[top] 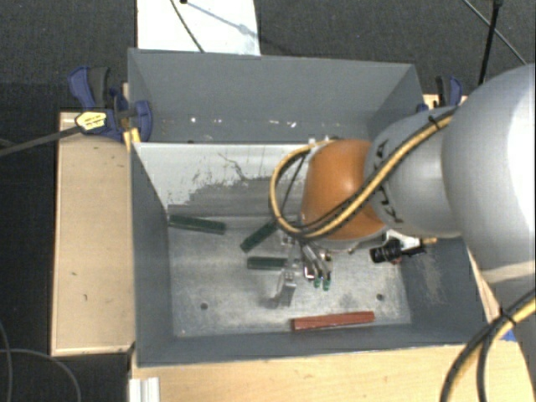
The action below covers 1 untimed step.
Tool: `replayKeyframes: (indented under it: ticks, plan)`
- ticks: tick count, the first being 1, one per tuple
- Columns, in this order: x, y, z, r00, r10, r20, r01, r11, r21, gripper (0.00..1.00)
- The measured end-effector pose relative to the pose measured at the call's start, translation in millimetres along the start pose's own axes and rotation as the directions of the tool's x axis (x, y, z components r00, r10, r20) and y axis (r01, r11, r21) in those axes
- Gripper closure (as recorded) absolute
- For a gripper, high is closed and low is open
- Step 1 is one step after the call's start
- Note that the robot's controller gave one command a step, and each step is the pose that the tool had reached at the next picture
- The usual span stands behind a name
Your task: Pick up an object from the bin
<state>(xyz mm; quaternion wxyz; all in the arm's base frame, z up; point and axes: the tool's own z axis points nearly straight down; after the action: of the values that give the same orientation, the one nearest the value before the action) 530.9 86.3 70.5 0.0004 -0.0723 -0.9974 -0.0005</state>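
In the camera view we look down into the grey bin (152, 258), where the arm (469, 166) reaches in from 3 o'clock. Its orange cover (335, 193) and looped cables hang over the middle of the floor. Below the cover, the claw (306, 275) sits low near the floor's centre. Wrist parts and cables crowd it, so we cannot tell whether it is spread or pressed together, or whether it pinches anything. The thing nearest to it is a short dark green bar (268, 263), which lies flat just at the claw's 9 o'clock with its right end close beside the claw. A tilted dark green bar (258, 236) lies near, at the claw's 10 o'clock, with its upper end running under the cables. A third dark green bar (197, 223) lies well apart, towards the bin's 10 o'clock corner, close to the left wall. A long red-brown bar (332, 320) lies flat at the claw's 5 o'clock, along the foot of the front wall and apart from the claw.
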Motion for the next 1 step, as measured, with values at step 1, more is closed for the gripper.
replayKeyframes:
  ticks: [1]
  plan:
    - [-0.4, 0.2, -0.4, 1.0, 0.003, 0.001, -0.003, 1.0, 0.0, 0.0]
